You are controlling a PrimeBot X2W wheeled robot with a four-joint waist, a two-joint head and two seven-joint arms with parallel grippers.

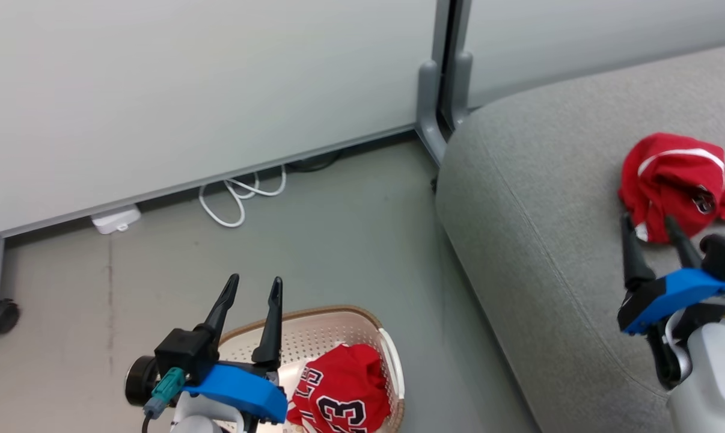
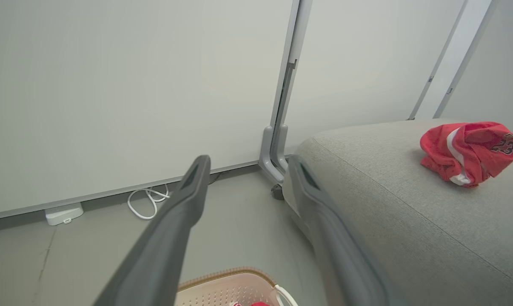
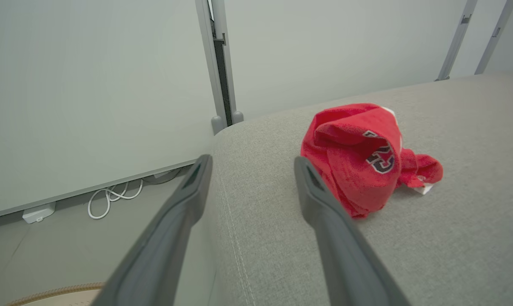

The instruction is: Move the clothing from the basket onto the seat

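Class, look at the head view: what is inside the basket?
A crumpled red jersey numbered 23 lies in the basket. Anything under it is hidden, and the left hand covers the basket's left side.

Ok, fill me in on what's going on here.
The robot is emptying the basket onto the seat. One garment lies on the seat, just past the open right fingers. The 23 jersey is in the basket on the floor, near the open left fingers. Nothing is held.

The basket and its red jersey run off the bottom edge.
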